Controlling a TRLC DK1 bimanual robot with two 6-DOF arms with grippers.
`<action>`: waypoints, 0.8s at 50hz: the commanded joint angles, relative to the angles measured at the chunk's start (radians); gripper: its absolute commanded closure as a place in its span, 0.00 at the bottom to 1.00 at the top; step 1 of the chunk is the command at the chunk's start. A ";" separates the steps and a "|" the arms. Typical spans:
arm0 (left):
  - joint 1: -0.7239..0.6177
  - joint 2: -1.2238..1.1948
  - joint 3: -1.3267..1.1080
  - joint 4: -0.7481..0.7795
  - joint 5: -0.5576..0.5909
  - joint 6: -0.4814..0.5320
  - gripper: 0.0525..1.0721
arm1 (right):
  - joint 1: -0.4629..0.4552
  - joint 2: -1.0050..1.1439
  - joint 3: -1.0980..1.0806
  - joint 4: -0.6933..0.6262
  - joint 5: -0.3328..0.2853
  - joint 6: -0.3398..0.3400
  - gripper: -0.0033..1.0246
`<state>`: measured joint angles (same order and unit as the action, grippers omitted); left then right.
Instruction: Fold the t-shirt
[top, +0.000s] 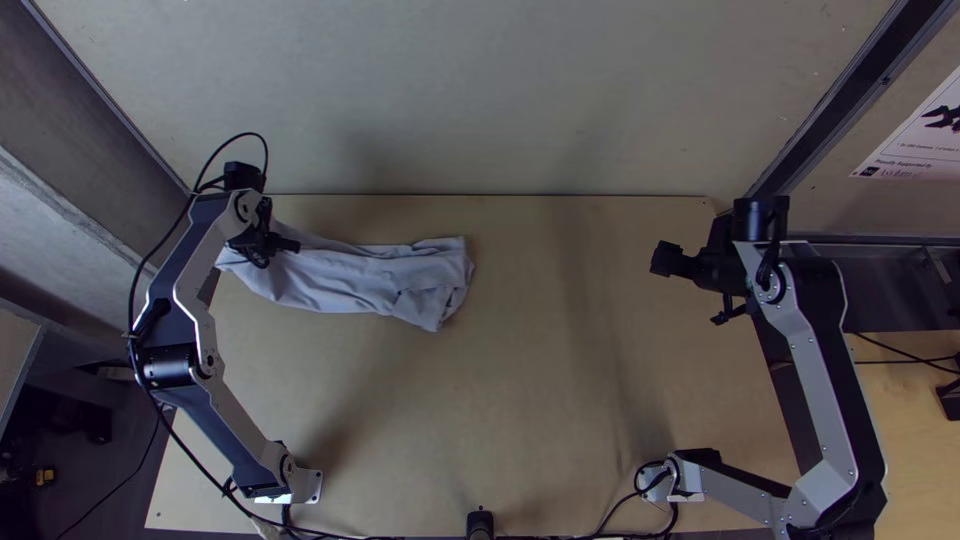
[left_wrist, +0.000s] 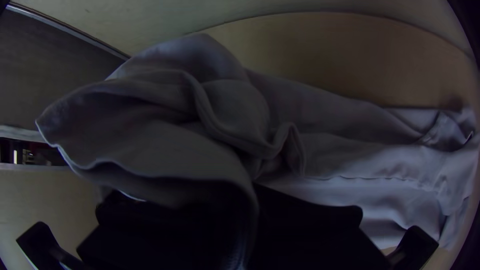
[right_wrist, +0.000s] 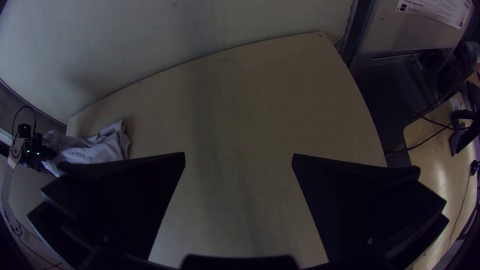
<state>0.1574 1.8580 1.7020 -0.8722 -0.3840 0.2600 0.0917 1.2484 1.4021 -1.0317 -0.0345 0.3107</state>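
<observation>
Arms are silver-grey w/ blk joints, cables (v. loopy).

T-shirt far left on table; left end effector at its left end, right end effector rightward.

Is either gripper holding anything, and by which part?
The left gripper holds the bunched t-shirt near its left end in the top view; the right gripper holds nothing.

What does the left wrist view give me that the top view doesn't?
Left wrist view: close up, a wavy loose edge and a long seam on the shirt.
Top view: the right arm and a poster at the side.
Both: the shirt, gathered into a rumpled strip, the left gripper at one end, and the table.
</observation>
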 joint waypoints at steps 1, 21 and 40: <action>-0.016 -0.071 0.025 -0.001 -0.064 0.093 0.97 | 0.008 0.005 -0.032 0.002 0.001 0.021 0.04; -0.309 -0.123 -0.042 -0.033 -0.250 0.064 0.97 | -0.017 -0.017 -0.045 0.002 0.001 0.021 0.04; -0.527 0.067 0.176 -0.277 -0.151 -0.191 0.97 | -0.061 -0.044 -0.074 0.002 0.001 0.007 0.04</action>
<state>-0.3363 1.8488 1.7908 -1.0786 -0.5694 0.1749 0.0437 1.2308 1.3483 -1.0306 -0.0345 0.3107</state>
